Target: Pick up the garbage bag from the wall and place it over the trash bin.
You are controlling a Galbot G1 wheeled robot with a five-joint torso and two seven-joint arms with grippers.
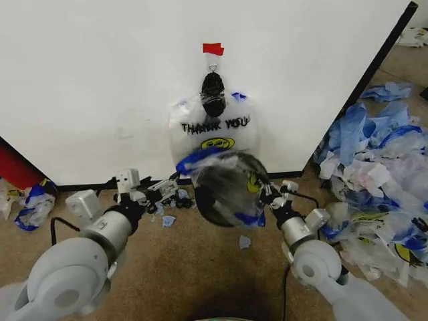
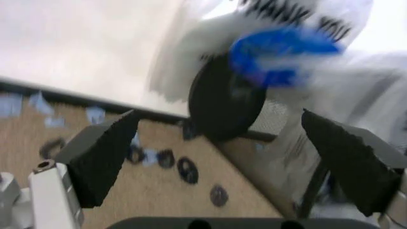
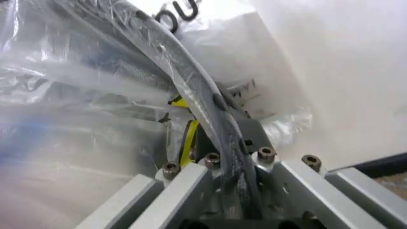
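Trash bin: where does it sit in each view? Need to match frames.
Head view: trash bin at centre, below the hanging garbage bag, beside the right gripper.
Left wrist view: dark round shape ahead of the open left gripper.
Right wrist view: its plastic-covered rim runs into the right gripper, which is shut on it.
Shared landmark: the garbage bag's "THANK YOU" lettering.

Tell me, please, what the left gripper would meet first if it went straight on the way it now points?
Probably the black trash bin, which sits between the open jaws' line in the left wrist view, with the garbage bag just behind; depth is unclear.
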